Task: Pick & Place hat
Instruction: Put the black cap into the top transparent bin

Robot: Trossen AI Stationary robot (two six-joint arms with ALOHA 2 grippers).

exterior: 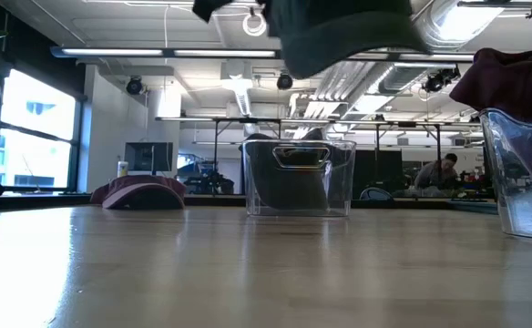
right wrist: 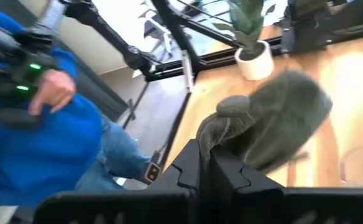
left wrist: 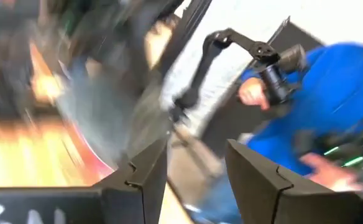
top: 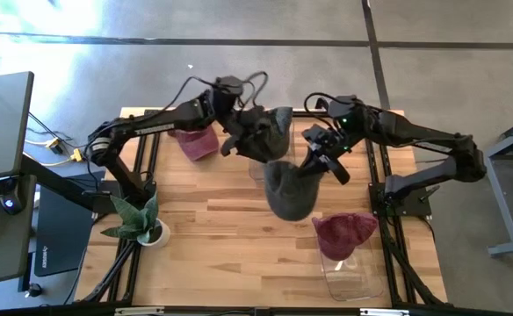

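Right pincer (top: pixel 314 167) clenched on grey hat (top: pixel 289 189), held in air above desk (top: pixel 230 237) centre, w/ hat hanging below pincer. Left pincer (left wrist: pixel 197 168) released, fingers apart, raised over clear bin (exterior: pixel 299 178) at desk's far edge.

hat (top: pixel 290 189) hangs mid-table from right claw (top: pixel 320 163) | bin (top: pixel 270 145) behind — apparently another hat inside | plant (top: pixel 142 221) left

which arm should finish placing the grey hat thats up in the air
The right. The right gripper is shut on the grey hat, holding it above the table centre beside the clear bin. The left gripper is open and holds nothing, beside the right one.
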